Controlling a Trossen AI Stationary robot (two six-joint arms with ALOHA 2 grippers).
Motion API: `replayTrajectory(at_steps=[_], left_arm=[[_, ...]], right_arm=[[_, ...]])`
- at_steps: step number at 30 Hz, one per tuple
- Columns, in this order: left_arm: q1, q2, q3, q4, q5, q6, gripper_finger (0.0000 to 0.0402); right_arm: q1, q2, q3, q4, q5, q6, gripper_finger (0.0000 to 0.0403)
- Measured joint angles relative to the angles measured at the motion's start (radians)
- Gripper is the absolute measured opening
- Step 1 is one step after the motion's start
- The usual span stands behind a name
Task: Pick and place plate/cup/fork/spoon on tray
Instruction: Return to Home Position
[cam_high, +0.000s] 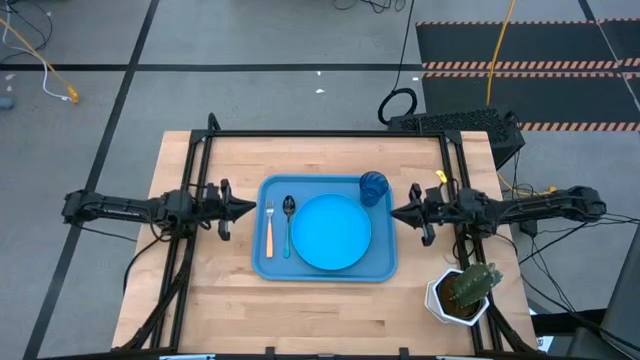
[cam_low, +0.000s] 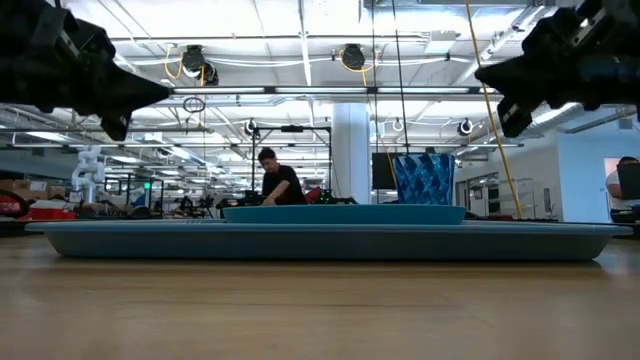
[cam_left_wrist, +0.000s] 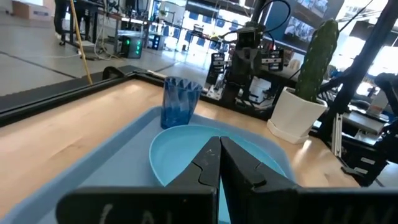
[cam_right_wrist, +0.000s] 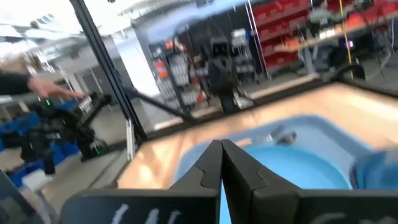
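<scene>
Since the round blue plate (cam_high: 333, 232), dark blue tumbler (cam_high: 373, 187), orange-handled fork (cam_high: 269, 230) and blue-handled spoon (cam_high: 288, 222) all lie on the large blue rectangular tray (cam_high: 385, 266), nothing seems left to fetch; left gripper (cam_high: 250, 209) and right gripper (cam_high: 393, 213), both closed and empty, flank it equally near.

The table (cam_high: 200, 300) is pale wood with visible grain and plank seams, its finish a soft satin. The tray (cam_high: 266, 268) looks like smooth moulded plastic, matt to slightly glossy. The plate (cam_high: 332, 232) is smooth bright plastic with a faint sheen. The cup (cam_left_wrist: 180, 102) is translucent, faceted plastic that catches light on its ridges. The spoon (cam_high: 288, 224) has a dark shiny metal bowl and a plain handle; the fork (cam_high: 269, 228) has silver metal tines and a matt handle. The 2 grippers' fingers (cam_left_wrist: 208, 165) are dark, matt and smooth. The cactus pot (cam_left_wrist: 292, 115) is white and smooth.
</scene>
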Motion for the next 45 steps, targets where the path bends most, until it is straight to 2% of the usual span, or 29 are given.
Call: replayTrajectory(at_steps=[5, 11, 26, 45], left_arm=[[0.000, -0.041, 0.000, -0.093, 0.000, 0.000, 0.0008], [0.000, -0.102, 0.000, -0.167, 0.000, 0.000, 0.0008], [0.000, -0.247, 0.000, -0.186, 0.000, 0.000, 0.0008], [0.000, -0.246, 0.000, -0.187, 0.000, 0.000, 0.0008]], right_arm=[[0.000, -0.032, 0.000, -0.142, 0.000, 0.000, 0.0000], [0.000, -0.080, 0.000, -0.232, 0.000, 0.000, 0.0000], [0.000, -0.205, 0.000, -0.241, 0.000, 0.000, 0.0000], [0.000, -0.249, 0.000, -0.323, 0.000, 0.000, 0.0000]])
